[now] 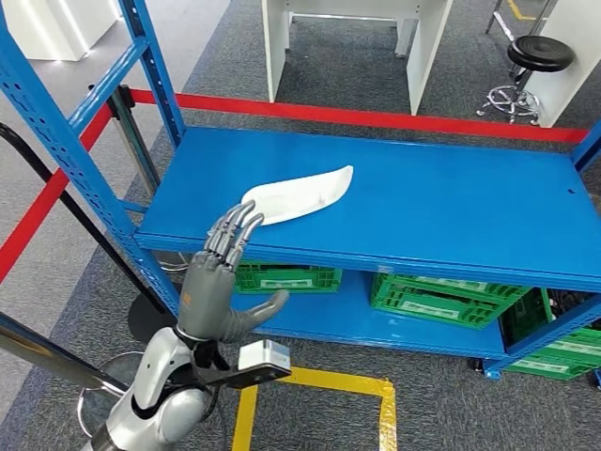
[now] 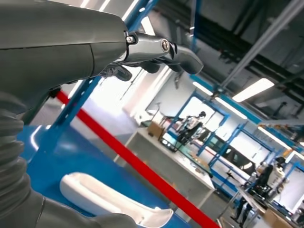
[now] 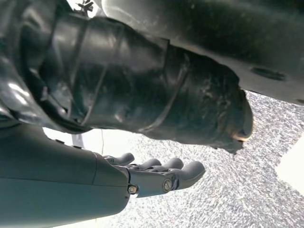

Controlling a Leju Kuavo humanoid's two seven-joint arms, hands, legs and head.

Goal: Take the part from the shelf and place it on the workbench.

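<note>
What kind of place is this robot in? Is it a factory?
Probably a factory workshop or storeroom. There's a blue metal shelf holding a white part, green crates stacked underneath, and yellow lines marked on the floor. The left wrist view shows more blue racks under long ceiling lights.

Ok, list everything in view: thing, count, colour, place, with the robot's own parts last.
white part: one, white, curved, lying on the top deck of the shelf, near its left front.
shelf: one, blue metal, in front of the robot.
crates: at least three, green, on the lower level of the shelf and the floor at right.
barrier tape: red, stretched behind the shelf.
workbench: one, white, beyond the tape.
stool: one, black seat, far right.
floor marking: yellow, on the grey carpet below the shelf.
left robot hand: grey, fingers apart, just short of the part, holding nothing.
right robot hand: grey, hanging over the floor, holding nothing.
</note>
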